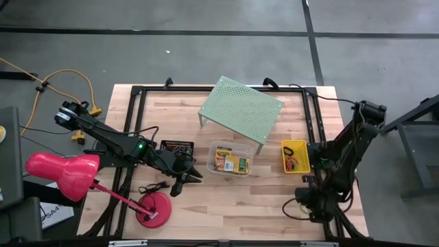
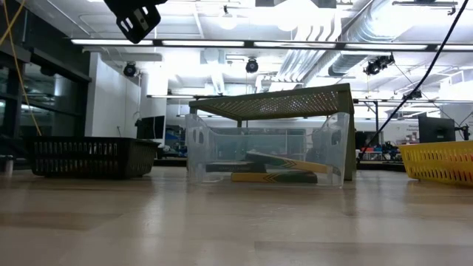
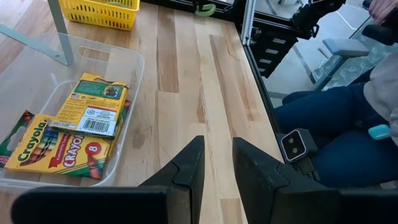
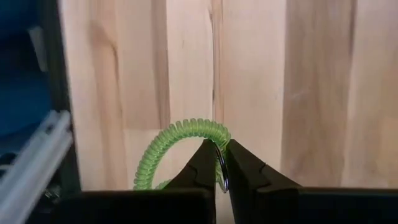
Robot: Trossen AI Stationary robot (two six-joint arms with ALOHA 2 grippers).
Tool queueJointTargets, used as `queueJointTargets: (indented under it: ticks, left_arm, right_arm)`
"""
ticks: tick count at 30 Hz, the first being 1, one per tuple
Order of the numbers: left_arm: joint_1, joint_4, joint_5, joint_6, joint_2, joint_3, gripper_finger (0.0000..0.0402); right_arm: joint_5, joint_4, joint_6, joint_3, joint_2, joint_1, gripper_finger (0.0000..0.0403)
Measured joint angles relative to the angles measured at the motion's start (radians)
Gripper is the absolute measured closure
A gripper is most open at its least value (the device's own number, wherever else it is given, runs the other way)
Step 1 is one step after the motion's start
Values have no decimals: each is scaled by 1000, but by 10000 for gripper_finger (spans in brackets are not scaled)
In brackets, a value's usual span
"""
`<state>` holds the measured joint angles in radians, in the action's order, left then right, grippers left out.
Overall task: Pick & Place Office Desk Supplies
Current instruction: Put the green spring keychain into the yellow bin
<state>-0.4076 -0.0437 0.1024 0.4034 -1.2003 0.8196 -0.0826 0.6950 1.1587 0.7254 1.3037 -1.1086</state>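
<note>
Two crayon boxes (image 3: 74,134) lie sorted inside the clear tub (image 1: 232,159); beside it the left end effector (image 3: 217,165) hovers apart, while well away the right end effector (image 4: 219,163) pinches a green coiled ring (image 4: 180,140).

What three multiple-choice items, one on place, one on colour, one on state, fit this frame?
1. Where do the crayon boxes lie?
A. in the clear tub
B. in the yellow basket
C. on the bare table

2. What colour is the coiled ring at the right gripper?
A. red
B. black
C. green

3. How does the left gripper stand?
A. shut on a crayon box
B. fingers apart, nothing between them
C. shut on a rubber band

Answers:
1 A: the left wrist view shows the boxes inside the tub's clear walls.
2 C: the right wrist view shows a green coil, with the fingertips pinched together at a thin metal loop on it.
3 B: bare wood shows through the gap between its fingers.
</note>
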Motion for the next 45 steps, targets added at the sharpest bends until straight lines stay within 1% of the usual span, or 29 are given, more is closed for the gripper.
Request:
queueJointTargets:
  ticks: [2, 8, 14, 21, 25, 29, 37, 41, 45]
  left_arm:
    - [0, 0, 0, 0, 0, 0, 324]
    - [0, 0, 0, 0, 0, 0, 324]
    - [0, 0, 0, 0, 0, 0, 324]
    - [0, 0, 0, 0, 0, 0, 324]
    - [0, 0, 0, 0, 0, 0, 324]
    - [0, 0, 0, 0, 0, 0, 324]
    - [0, 0, 0, 0, 0, 0, 324]
    - [0, 0, 0, 0, 0, 0, 324]
    - [0, 0, 0, 0, 0, 0, 324]
  right_arm:
    - [-22, 1, -14, 0, -22, 12, 395]
    - [-21, 15, -39, 0, -29, 50, 395]
    - [0, 103, -40, 1, -46, 138, 393]
    - [-19, 208, -130, 1, -164, 258, 391]
    - [-51, 296, -178, 1, -243, 327, 391]
    - [-89, 370, -227, 1, -294, 402, 391]
    - [-190, 485, -244, 1, -304, 539, 388]
    - [-193, 525, -251, 1, -304, 600, 388]
    - [-193, 536, -272, 1, -304, 633, 388]
